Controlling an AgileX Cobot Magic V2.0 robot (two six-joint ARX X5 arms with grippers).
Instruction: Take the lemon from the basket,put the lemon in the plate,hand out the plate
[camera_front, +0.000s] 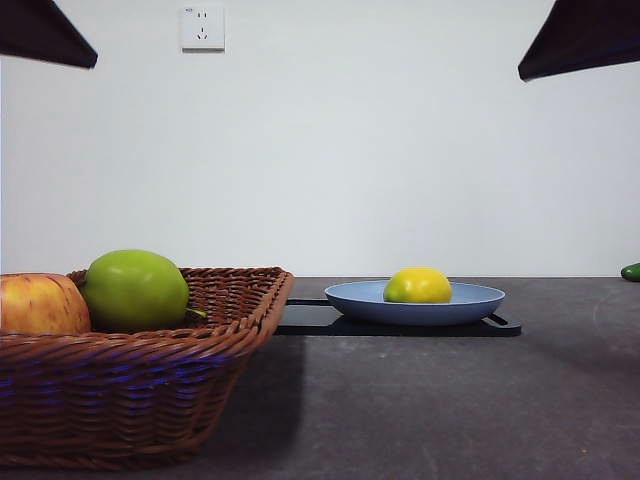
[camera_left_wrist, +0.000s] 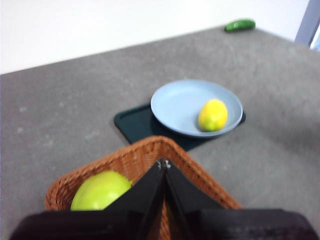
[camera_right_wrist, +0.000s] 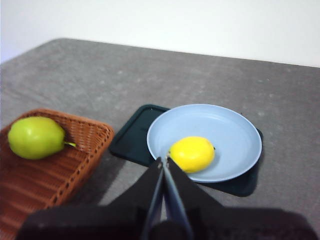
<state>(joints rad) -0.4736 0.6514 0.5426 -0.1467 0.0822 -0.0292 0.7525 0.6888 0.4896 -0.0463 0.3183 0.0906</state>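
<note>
Nearest the front camera: the basket (camera_front: 130, 370), wicker, close to the counter's (camera_front: 420, 400) near edge, holding a green apple (camera_front: 135, 290) and a red-yellow apple (camera_front: 40, 305). Farther back, toward the counter's middle: the plate (camera_front: 350, 297), light blue, resting on a flat black tray (camera_front: 310, 322), with the lemon (camera_front: 418, 286) lying in it. At the counter's far side edge, a small green thing (camera_front: 631, 271), only partly in view. High on the wall, a socket (camera_front: 203, 28). Two dark arm tips at the top corners, both well clear of everything. Judging by this layout, first two steps done; handing out the plate not yet begun.

From the left wrist: left claw (camera_left_wrist: 163, 164) with jaws pressed together, holding nothing, hanging above the basket (camera_left_wrist: 150, 155) rim. Green apple (camera_left_wrist: 100, 190) just beside the jaws, inside the basket. Beyond, plate (camera_left_wrist: 175, 102) with lemon (camera_left_wrist: 213, 114) off-centre in it, tray (camera_left_wrist: 132, 125) underneath. Small green thing (camera_left_wrist: 240, 24) near the counter's far edge.

From the right wrist: right claw (camera_right_wrist: 163, 161) likewise closed and empty, poised above the plate (camera_right_wrist: 230, 130) near rim, lemon (camera_right_wrist: 192, 154) just beyond the tips. Probably placed so because the plate's rim, lifted off the counter by the tray (camera_right_wrist: 130, 140), offers a grippable edge. Basket (camera_right_wrist: 55, 160) and green apple (camera_right_wrist: 35, 137) well apart to one side. Jaws would need to part before taking the rim; lemon could roll if the plate tilts.
</note>
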